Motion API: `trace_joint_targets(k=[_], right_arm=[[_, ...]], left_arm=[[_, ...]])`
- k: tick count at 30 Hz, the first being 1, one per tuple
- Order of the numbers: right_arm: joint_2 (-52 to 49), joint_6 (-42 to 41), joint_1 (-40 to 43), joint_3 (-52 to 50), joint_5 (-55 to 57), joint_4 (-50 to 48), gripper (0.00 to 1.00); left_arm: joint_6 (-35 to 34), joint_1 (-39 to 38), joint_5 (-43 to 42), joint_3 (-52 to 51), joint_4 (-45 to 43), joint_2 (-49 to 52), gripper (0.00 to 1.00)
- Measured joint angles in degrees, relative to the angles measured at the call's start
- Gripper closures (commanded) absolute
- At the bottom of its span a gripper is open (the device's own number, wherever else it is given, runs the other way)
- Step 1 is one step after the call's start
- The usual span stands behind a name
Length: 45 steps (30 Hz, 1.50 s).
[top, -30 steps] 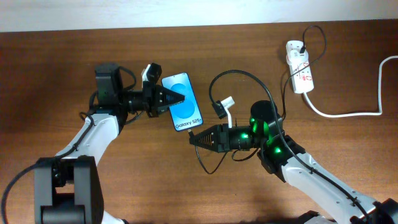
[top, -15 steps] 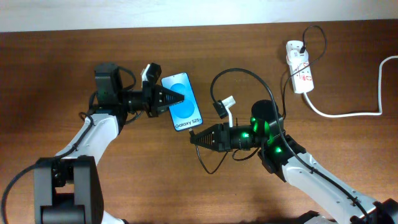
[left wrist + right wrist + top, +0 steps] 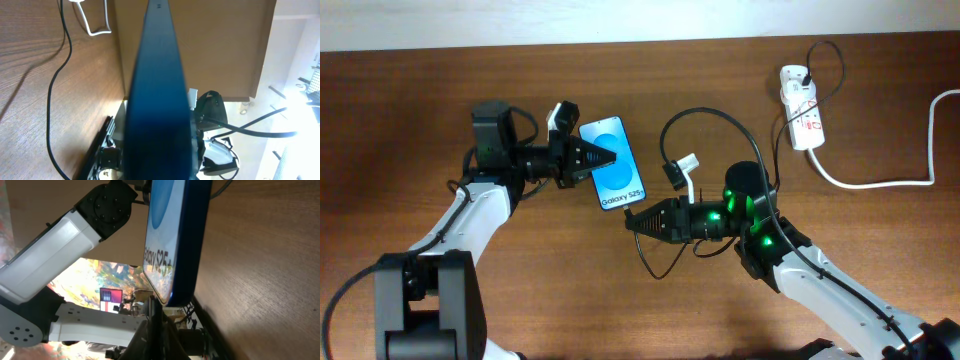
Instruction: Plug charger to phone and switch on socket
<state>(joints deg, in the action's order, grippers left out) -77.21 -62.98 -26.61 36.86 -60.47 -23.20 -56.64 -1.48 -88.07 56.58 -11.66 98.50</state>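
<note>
Overhead view, both arms at work.

Left gripper (image 3: pixel 604 157): jaws together on the phone (image 3: pixel 620 182), gripping it from its 9 o'clock long edge. The left wrist view showed the phone edge-on down the middle of frame, so it sat squarely between the fingers. Likely reason: to steady the phone so the port end could not slide when the plug pushed in.

Right gripper (image 3: pixel 630 221): jaws together, pinching what I took for the plug tip of the charger (image 3: pixel 704 114). A thin dark sliver stood between the fingers in the right wrist view. Holding at the tip, not along the cable, gives control of the aim.

Phone relative to right gripper: at 11 o'clock, its "Galaxy S25+" short end just beside the fingertips. Could not tell whether plug and port touched; the right wrist view showed the phone's lower corner right above the tip. Plug judged not yet seated.

Farther out: charger cable looped up at 1 o'clock of the right gripper and passed behind that arm. Socket (image 3: pixel 802 118) lay well apart at 2 o'clock, near the table's far edge, its white cord (image 3: pixel 880 183) trailing to 3 o'clock. Neither gripper was near its switches.
</note>
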Motion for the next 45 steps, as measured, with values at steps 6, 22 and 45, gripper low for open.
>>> trace_joint_targets(k=[6, 22, 45], right_arm=[[0.00, -1.62, 0.00, -0.02, 0.66, -0.02, 0.96], [0.00, -2.60, 0.00, -0.35, 2.97, 0.00, 0.96], [-2.58, 0.50, 0.00, -0.39, 1.42, -2.62, 0.96]], left_arm=[[0.02, -0.02, 0.50, 0.00, -0.02, 0.00, 1.00], [0.02, -0.39, 2.80, 0.00, -0.20, 0.00, 1.00], [3.80, -0.39, 2.80, 0.00, -0.22, 0.04, 1.00]])
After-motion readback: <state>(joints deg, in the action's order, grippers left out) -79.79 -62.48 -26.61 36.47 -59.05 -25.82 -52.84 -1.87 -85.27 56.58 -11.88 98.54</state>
